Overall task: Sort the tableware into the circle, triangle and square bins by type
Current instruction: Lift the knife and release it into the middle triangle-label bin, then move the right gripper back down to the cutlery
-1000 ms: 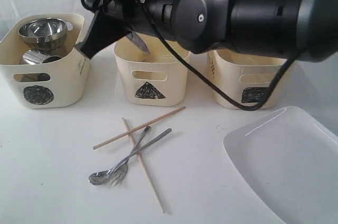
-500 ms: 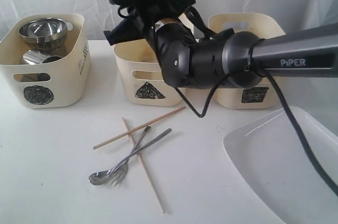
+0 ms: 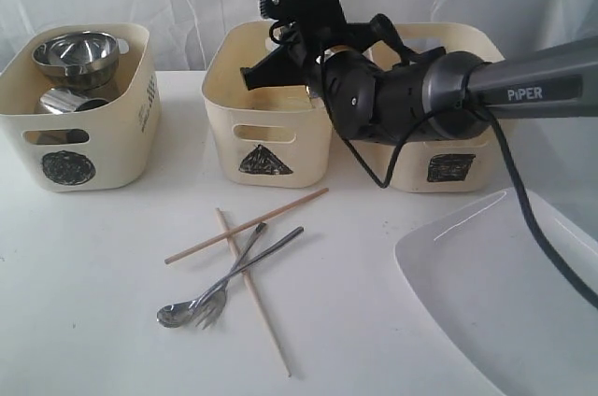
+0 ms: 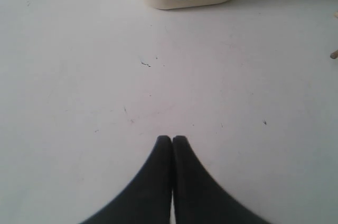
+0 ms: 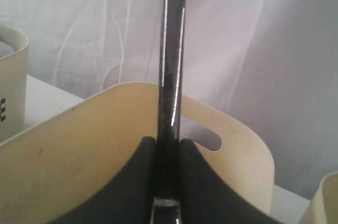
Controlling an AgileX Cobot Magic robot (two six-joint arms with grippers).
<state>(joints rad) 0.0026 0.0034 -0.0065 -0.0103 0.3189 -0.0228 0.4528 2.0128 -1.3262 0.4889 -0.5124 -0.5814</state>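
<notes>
the right claw [image 5: 168, 150] is clamped on a slim shiny steel handle, which i take for the knife [image 5: 171, 49] (only the handle shows, not the blade). it holds the knife upright, directly over the triangle bin [image 3: 266, 130]. i think this is so that it can fall straight into this bin, where the cutlery belongs. the left claw [image 4: 172, 140] has its fingers together with nothing between them, and it is held well above the bare bench [image 4: 79, 102], near the circle bin [image 3: 93, 148]. probably it waits there, out of the way of the other arm.

three bins stand in one row along the far edge of the bench: circle, triangle and the square bin [image 3: 472, 148]. in the circle bin i count one steel bowl [image 3: 77, 52] and at least one mug [image 3: 61, 102] under it. toward the near edge, about the middle, lie two chopsticks [image 3: 280, 210] crossed under one fork [image 3: 213, 312] and one spoon [image 3: 173, 315]. one large white plate [image 3: 505, 284] lies at the near right corner.
</notes>
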